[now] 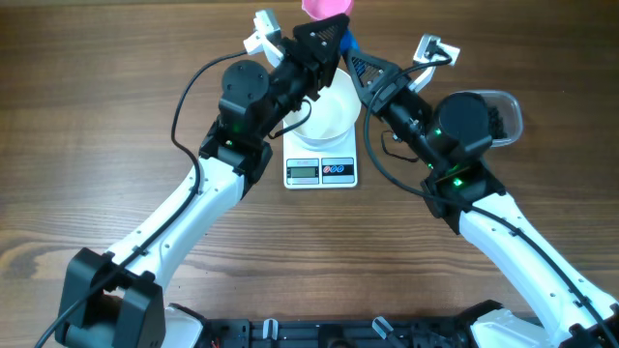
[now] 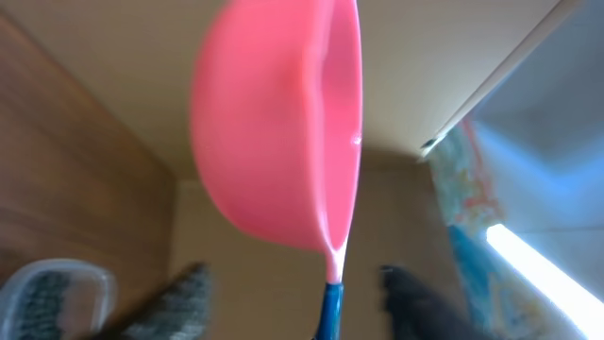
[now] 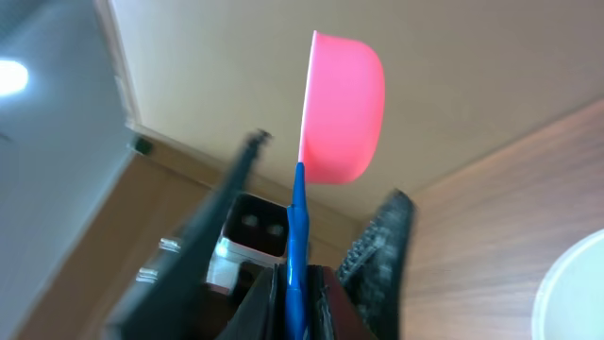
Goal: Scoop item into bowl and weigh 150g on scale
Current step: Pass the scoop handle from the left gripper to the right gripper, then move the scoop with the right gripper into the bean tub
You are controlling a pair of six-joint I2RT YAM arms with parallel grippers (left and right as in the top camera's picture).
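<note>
Wood-grain counter (image 1: 97, 145), beige wall (image 3: 491, 57) behind. Right claw (image 3: 294, 288) clamps the pink scoop (image 3: 344, 104) by its blue handle (image 3: 296, 227) — left claw (image 2: 300, 304) gapes wide, holding nothing

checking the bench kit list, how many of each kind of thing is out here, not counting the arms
pink scoop: 1
white bowl: 1
scale: 1
clear tub: 1
total: 4
</note>
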